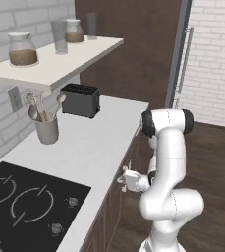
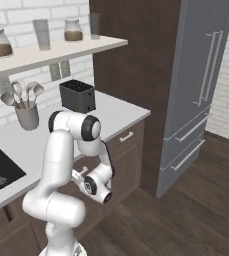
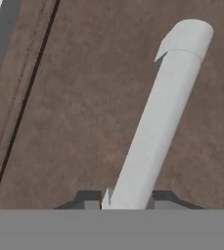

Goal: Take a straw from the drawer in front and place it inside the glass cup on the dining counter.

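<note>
White brick walls and dark wood fronts frame a kitchen counter (image 1: pixel 99 133) with a black cooktop (image 1: pixel 20 206). Under its edge, the drawer (image 3: pixel 84 107) is shut, so the straw is presumably hidden inside. A pale bar handle (image 3: pixel 157 117) runs across the brown front, passing between the two dark fingertips (image 3: pixel 86 201) at the bottom of the hand view. The gripper (image 1: pixel 120 180) is pressed against the cabinet front with its jaws straddling that handle; I cannot tell whether they have clamped it. This looks like the opening step: next it needs a firm hold, then a straight pull outward. A toaster (image 1: pixel 79 100) and utensil crock (image 1: pixel 46 129) stand farther back.
</note>
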